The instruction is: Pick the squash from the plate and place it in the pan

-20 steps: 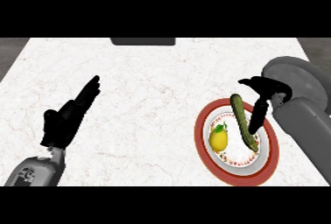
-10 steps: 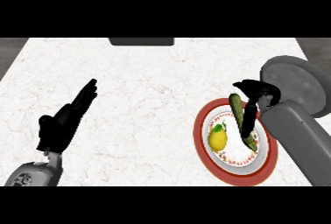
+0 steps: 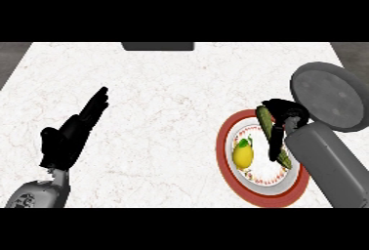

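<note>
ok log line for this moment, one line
phase: grasp | right robot hand: on squash, fingers curled | squash: on plate | pan: unfilled | left robot hand: open, resting

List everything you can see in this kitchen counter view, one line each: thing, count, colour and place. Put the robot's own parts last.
Counter: one, white marbled, fills the view.
Plate: one, white with red rim, right of centre near the front edge.
Lemon: one, yellow, on the plate's left part.
Squash: one, dark green, long, on the plate's right part under the right hand.
Pan: one, grey, round, at the right edge behind the plate.
Dark object: one, at the counter's far edge; cannot tell what it is.
Left hand: black, open, resting at left.
Right hand: black, curled over the squash.
</note>
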`<action>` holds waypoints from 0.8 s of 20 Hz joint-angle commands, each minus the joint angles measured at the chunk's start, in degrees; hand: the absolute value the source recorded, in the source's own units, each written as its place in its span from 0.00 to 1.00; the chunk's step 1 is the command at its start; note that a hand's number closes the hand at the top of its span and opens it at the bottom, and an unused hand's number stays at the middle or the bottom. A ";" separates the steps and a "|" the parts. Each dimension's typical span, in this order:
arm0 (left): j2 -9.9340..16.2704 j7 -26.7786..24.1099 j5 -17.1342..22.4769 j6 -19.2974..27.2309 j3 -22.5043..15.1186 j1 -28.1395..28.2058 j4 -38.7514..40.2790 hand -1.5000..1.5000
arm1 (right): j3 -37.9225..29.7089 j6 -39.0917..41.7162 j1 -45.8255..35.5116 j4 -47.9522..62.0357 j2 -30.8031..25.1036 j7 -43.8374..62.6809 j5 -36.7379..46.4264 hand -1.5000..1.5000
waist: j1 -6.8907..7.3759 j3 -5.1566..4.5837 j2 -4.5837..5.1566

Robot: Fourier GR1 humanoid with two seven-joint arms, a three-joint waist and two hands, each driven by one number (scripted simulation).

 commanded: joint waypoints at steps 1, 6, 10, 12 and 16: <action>-2.43 -1.39 -3.04 0.84 0.29 -3.13 5.06 0.50 | -1.46 -1.35 1.79 2.52 0.17 -5.13 4.62 0.00 | -0.14 0.01 0.08; -3.01 0.99 -3.10 -0.96 0.43 1.01 -2.59 0.50 | -4.30 -1.45 2.13 4.47 2.97 -6.23 8.78 0.00 | 0.04 0.01 -0.01; -2.14 1.31 -1.56 -2.98 2.20 -0.94 0.63 0.50 | -1.81 -0.22 2.18 9.32 1.81 -16.13 10.38 1.00 | 0.14 0.02 0.10; -1.71 2.73 -2.16 -2.17 3.70 -4.48 0.79 0.50 | -2.00 1.36 -1.61 11.68 5.70 -12.45 10.90 1.00 | 0.24 0.02 0.15; -3.80 0.25 -3.84 -1.74 2.03 -1.25 0.89 0.50 | -3.36 4.62 1.23 8.39 3.41 -14.63 10.95 1.00 | 0.03 0.01 0.02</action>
